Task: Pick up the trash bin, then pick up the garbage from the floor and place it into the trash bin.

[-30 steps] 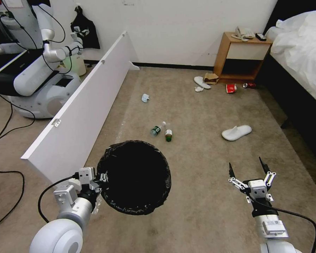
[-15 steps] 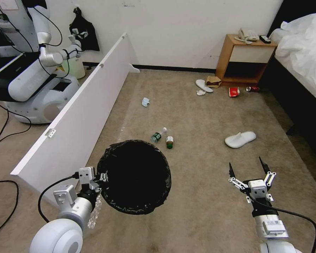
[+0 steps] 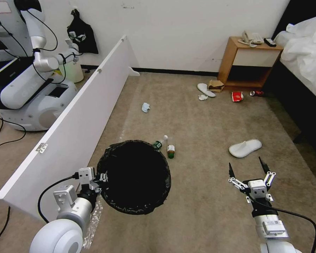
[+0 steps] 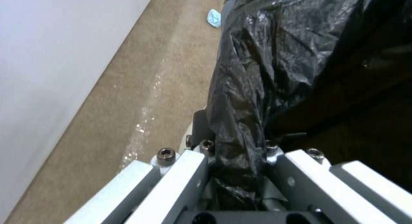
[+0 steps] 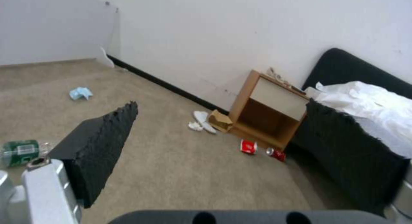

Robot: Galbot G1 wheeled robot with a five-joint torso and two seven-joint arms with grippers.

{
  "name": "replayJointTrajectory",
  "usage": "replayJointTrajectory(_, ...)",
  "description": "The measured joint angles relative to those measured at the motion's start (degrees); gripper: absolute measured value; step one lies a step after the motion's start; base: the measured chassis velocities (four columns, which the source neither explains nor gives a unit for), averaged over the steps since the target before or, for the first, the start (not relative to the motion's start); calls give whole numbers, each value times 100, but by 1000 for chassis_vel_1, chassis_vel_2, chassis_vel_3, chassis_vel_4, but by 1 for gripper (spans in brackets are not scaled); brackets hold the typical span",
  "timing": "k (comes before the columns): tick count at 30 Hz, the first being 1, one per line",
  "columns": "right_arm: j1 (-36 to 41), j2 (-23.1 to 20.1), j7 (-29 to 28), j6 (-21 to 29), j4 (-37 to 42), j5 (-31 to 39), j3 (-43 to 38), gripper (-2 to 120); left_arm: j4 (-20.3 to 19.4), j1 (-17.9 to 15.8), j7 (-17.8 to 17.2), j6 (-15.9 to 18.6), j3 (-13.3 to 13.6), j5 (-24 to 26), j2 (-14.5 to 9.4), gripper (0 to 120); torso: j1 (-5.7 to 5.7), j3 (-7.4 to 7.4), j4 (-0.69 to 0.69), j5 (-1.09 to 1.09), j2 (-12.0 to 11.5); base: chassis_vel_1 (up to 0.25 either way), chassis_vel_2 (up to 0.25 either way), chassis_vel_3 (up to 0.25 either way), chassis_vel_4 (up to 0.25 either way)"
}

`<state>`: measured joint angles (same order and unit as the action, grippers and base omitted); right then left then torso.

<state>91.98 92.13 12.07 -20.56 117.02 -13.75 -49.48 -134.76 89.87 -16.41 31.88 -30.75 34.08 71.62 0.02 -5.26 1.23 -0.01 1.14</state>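
Bin (image 3: 134, 175) gripped at its nine o'clock rim by left gripper (image 3: 101, 178); right gripper (image 3: 248, 168) spread, empty; bottles (image 3: 166, 147) at twelve o'clock uncollected.

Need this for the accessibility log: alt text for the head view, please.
The left gripper holds a black-lined trash bin by its rim above the carpet, while the right gripper hangs open and empty. Two bottles, a slipper and more litter lie ahead.
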Motion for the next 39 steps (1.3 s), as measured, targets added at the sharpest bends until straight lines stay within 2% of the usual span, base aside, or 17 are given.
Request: replayJointTrajectory(39,8,0,2,-7,2,-25,8,100,19,0,30,-25,-13,-8,-10,2,0,0,1,1,0,-117,119,118,-120)
